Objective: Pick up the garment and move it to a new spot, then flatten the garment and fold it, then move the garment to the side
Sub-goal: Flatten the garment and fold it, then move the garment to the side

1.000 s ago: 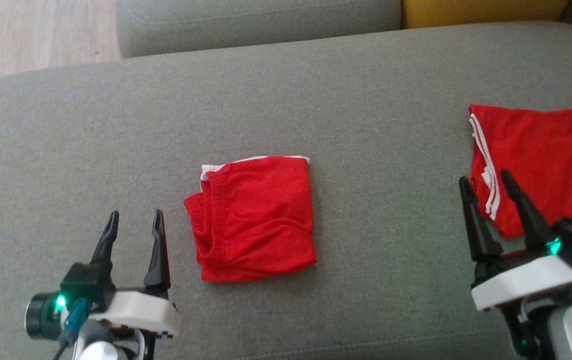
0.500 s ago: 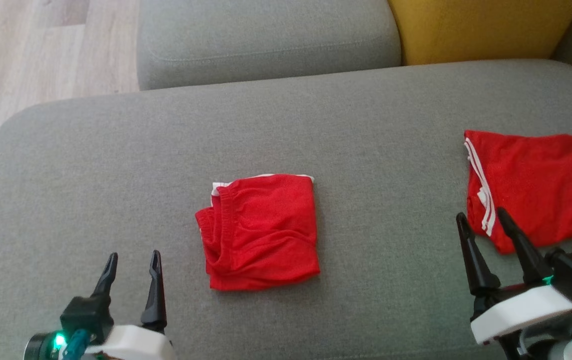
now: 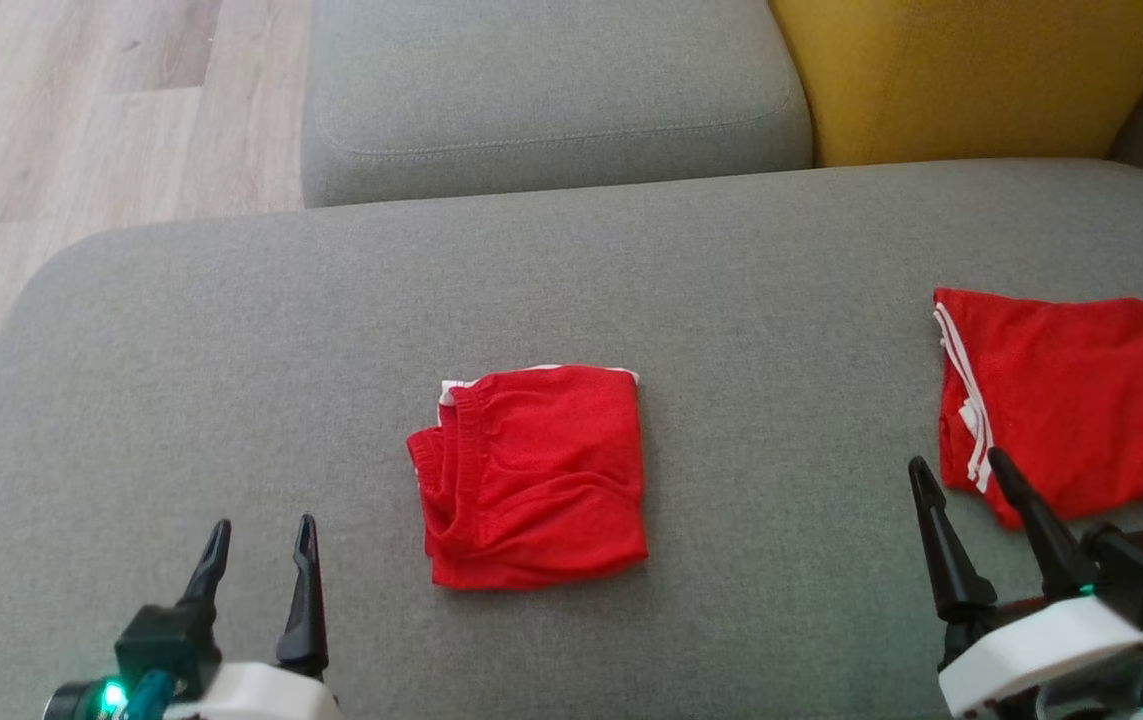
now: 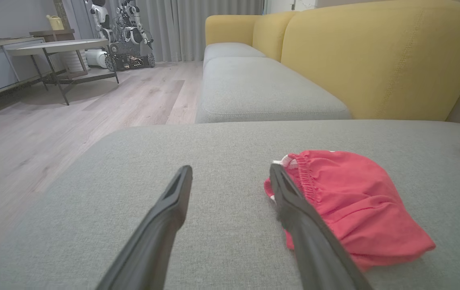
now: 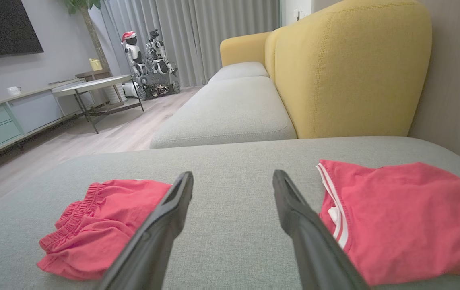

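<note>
A red garment (image 3: 536,475) with an elastic waistband and white trim lies folded into a small square at the middle of the grey sofa cushion (image 3: 231,330). It also shows in the left wrist view (image 4: 346,201) and the right wrist view (image 5: 97,225). A second red garment (image 3: 1071,400) with white side stripes lies folded at the far right (image 5: 403,217). My left gripper (image 3: 264,523) is open and empty, left of the folded garment and nearer to me (image 4: 230,168). My right gripper (image 3: 956,460) is open and empty, just left of the striped garment's near corner (image 5: 233,174).
Beyond the cushion lies another grey seat (image 3: 551,90) and a yellow backrest (image 3: 971,70). Wooden floor (image 3: 81,120) drops off past the cushion's left edge. A low table (image 4: 56,48) and another robot (image 4: 127,36) stand far across the room.
The head camera has moved, so the whole picture has slid down and more of the far seat shows. Both grippers sit lower in view, still open. Neither garment has moved on the cushion.
</note>
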Tool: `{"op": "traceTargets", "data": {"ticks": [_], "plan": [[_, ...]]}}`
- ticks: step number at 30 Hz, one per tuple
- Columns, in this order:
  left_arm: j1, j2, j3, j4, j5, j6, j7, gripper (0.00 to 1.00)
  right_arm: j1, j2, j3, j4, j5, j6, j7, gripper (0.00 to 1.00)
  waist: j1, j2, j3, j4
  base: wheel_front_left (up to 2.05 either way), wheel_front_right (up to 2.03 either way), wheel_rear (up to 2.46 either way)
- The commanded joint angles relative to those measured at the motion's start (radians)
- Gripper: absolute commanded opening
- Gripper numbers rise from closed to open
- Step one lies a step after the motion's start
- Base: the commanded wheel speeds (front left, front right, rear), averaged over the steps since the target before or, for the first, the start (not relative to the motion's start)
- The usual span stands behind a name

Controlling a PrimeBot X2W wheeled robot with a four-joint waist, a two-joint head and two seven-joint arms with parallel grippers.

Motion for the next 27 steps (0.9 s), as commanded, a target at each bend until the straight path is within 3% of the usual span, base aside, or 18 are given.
{"op": "traceTargets", "data": {"ticks": [1, 27], "plan": [[-0.031, 0.022, 0.043, -0.035, -0.009, 0.004, -0.002, 1.00, -0.032, -0.010, 0.014, -0.041, -0.010, -0.001, 0.002, 1.00, 0.0000, -0.0001, -0.002, 0.001, 0.00, 0.00, 0.00], [-0.037, 0.019, 0.043, -0.040, -0.014, 0.020, -0.014, 1.00, -0.027, 0.000, -0.007, -0.048, -0.015, -0.001, 0.021, 1.00, 0.0000, -0.0001, 0.007, 0.026, 0.00, 0.00, 0.00]]}}
